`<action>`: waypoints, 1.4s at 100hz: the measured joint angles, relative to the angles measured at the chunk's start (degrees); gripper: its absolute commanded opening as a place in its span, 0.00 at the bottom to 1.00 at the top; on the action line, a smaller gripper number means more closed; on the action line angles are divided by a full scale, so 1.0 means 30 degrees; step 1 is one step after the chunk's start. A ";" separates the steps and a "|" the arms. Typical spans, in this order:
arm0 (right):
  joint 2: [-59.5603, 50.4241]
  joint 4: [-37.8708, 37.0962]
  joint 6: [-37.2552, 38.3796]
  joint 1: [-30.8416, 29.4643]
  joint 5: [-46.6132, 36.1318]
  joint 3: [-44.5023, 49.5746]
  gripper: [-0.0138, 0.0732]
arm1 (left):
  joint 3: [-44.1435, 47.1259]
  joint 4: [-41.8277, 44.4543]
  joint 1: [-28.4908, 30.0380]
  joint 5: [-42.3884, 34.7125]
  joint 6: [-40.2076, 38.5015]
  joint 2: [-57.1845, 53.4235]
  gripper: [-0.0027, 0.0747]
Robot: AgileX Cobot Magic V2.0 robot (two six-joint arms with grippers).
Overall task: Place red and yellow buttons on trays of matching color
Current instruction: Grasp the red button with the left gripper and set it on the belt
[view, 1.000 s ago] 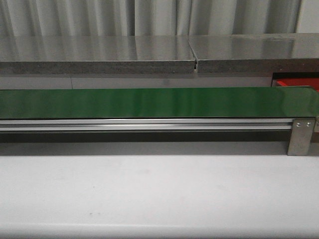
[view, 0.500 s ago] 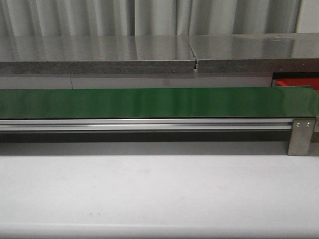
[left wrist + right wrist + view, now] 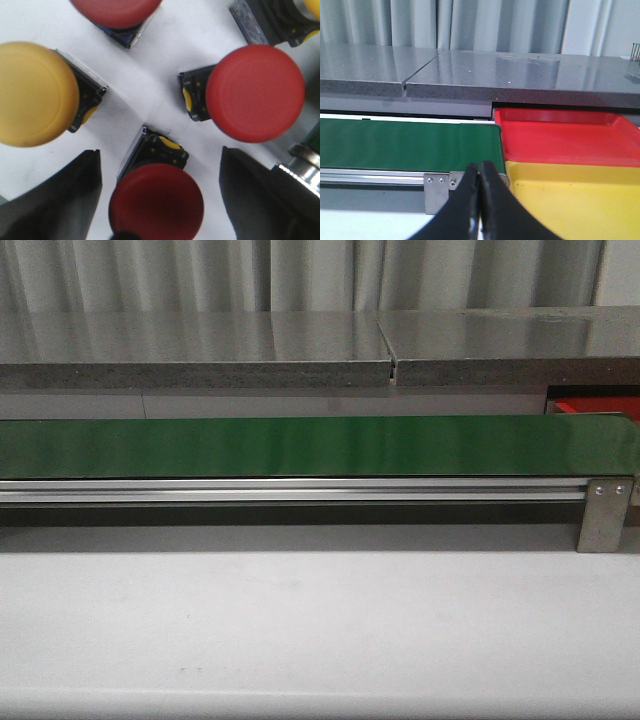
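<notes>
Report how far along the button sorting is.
Done: nothing visible. The red tray and yellow tray both look empty in the right wrist view.
In hand: the left gripper is open around a red button, not yet closed on it. The right gripper is shut and holds nothing.
Left: that button, another red button, a yellow button and more at the frame edges.

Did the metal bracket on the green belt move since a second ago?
No. The metal bracket sits at the right end of the green conveyor belt just as before, below the red tray corner.
</notes>
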 measured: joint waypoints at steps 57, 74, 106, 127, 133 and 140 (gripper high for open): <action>0.0000 0.0000 0.0000 0.0000 0.0000 0.0000 0.08 | 0.0000 -0.0011 0.0000 0.0350 0.0036 -0.1697 0.30; 0.0000 0.0000 0.0000 0.0000 0.0000 0.0000 0.08 | 0.0000 0.0056 0.0000 0.1619 0.0059 -0.4318 0.30; 0.0000 0.0000 0.0000 0.0000 0.0000 0.0000 0.08 | -0.2367 0.0186 -0.0569 0.4508 0.0477 -0.6063 0.30; 0.0000 0.0000 0.0000 0.0000 0.0000 0.0000 0.08 | -0.3951 0.0216 -0.2369 0.4540 0.0509 -0.5594 0.30; 0.0000 0.0000 0.0000 0.0000 0.0000 0.0000 0.08 | -0.4302 0.0148 -0.2771 0.4540 0.0544 -0.5123 0.30; 0.0000 0.0000 0.0000 0.0000 0.0000 0.0000 0.08 | -0.4719 0.0057 -0.3136 0.4579 0.0518 -0.4483 0.30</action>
